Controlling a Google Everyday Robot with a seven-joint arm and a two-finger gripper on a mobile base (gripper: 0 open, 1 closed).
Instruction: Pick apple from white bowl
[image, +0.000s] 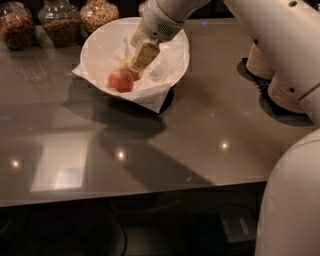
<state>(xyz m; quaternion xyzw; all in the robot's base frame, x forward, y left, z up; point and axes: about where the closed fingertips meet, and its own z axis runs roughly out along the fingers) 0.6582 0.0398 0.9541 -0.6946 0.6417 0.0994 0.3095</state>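
Observation:
The white bowl (102, 42) stands at the back left of the dark counter, lined with crumpled white paper that hangs over its front rim. The reddish-orange apple (120, 80) lies in the bowl near the front. A paler yellowish fruit (125, 63) lies just behind it, mostly hidden by my gripper. My gripper (141, 59) reaches down into the bowl from the upper right, just above and to the right of the apple, over the paler fruit.
Four glass jars of dry food (61, 22) stand behind the bowl at the counter's back edge. Stacks of beige paper bowls (285, 92) stand at the right, partly behind my white arm (280, 35). The counter's front edge runs across the lower view.

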